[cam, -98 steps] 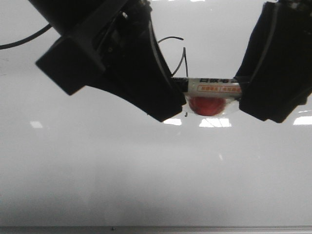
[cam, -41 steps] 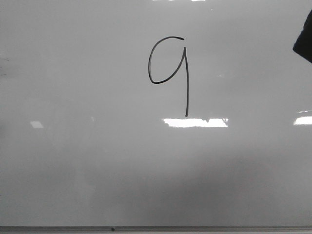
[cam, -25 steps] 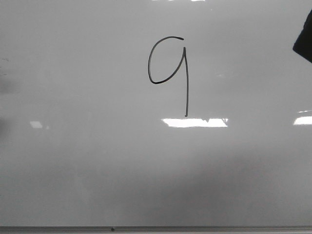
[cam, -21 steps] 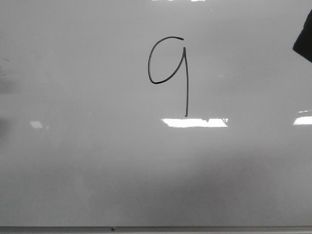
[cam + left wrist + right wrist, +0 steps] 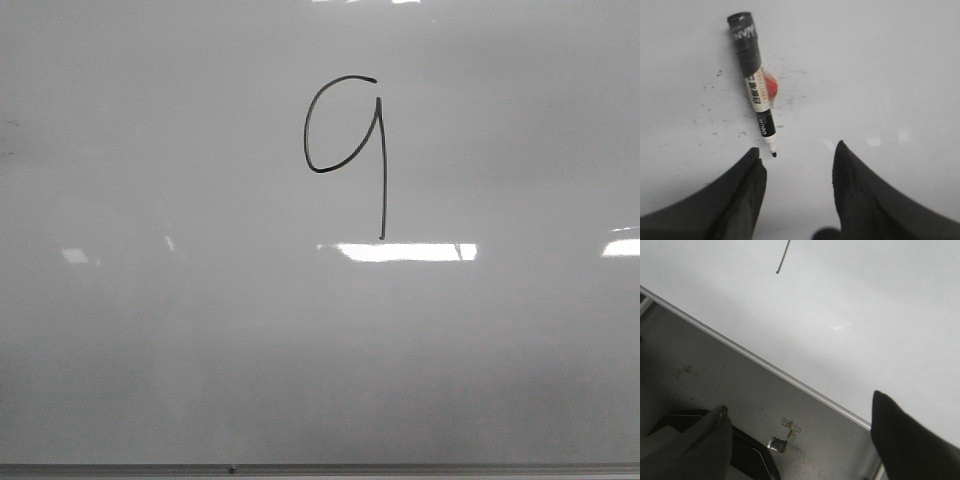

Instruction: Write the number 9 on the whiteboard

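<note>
The whiteboard (image 5: 200, 330) fills the front view, with a grey frame edge along the bottom. A black number 9 (image 5: 345, 140) is drawn on it, an open loop with a long straight tail. No gripper shows in the front view. In the left wrist view my left gripper (image 5: 799, 152) is open and empty over the whiteboard (image 5: 880, 75); a black marker (image 5: 752, 75) lies uncapped on the board just beyond the fingertips, with a red round thing (image 5: 771, 85) under it. My right gripper (image 5: 800, 407) is open and empty over the board's frame edge (image 5: 765, 362). The tail end of the 9 (image 5: 782, 257) shows there.
Bright light reflections (image 5: 405, 252) lie on the board below the 9. Small black ink specks (image 5: 710, 107) dot the board around the marker. Beside the board is a grey table surface (image 5: 715, 375) with a scrap of tape (image 5: 785, 437) and a dark object (image 5: 750, 455).
Both arms with the marker covered the 9 earlier; they have left the front view. The dark corner of the right arm at the right edge has now gone too.
</note>
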`<state>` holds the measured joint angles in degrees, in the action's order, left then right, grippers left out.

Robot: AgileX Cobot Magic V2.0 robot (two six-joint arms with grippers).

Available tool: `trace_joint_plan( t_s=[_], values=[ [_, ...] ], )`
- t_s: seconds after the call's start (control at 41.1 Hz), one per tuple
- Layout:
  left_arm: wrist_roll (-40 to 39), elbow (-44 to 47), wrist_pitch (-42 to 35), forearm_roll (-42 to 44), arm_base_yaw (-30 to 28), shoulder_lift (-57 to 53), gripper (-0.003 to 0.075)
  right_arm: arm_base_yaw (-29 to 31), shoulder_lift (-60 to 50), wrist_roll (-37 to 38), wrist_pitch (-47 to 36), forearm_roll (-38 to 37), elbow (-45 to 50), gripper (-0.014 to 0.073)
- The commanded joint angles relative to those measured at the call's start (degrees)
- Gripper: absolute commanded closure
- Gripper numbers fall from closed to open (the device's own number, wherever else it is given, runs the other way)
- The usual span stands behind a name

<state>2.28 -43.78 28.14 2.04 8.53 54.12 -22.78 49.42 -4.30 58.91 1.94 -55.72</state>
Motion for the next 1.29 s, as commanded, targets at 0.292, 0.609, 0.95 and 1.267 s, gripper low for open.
trace_joint_plan(
  t_s=[0.292, 0.609, 0.95, 1.267],
  values=[
    [0.99, -1.51, 8.52, 0.38, 15.33, -17.18, 0.0407, 0.47, -13.53, 2.76, -0.03, -2.44, 0.10, 0.0003],
    [-13.96, -1.51, 18.68, 8.67, 15.04, -21.14, 0.0407, 0.47, -16.09, 2.80, -0.10, -2.49, 2.36, 0.0003],
    [-10.10, -1.51, 18.05, 8.97, 15.04, -21.14, 0.0462, 0.47, -16.09, 2.80, 0.02, -2.49, 2.36, 0.0417],
    [-10.10, -1.51, 18.01, 8.88, 15.04, -21.14, 0.0711, 0.47, -16.09, 2.80, -0.39, -2.49, 2.36, 0.0662]
  ],
)
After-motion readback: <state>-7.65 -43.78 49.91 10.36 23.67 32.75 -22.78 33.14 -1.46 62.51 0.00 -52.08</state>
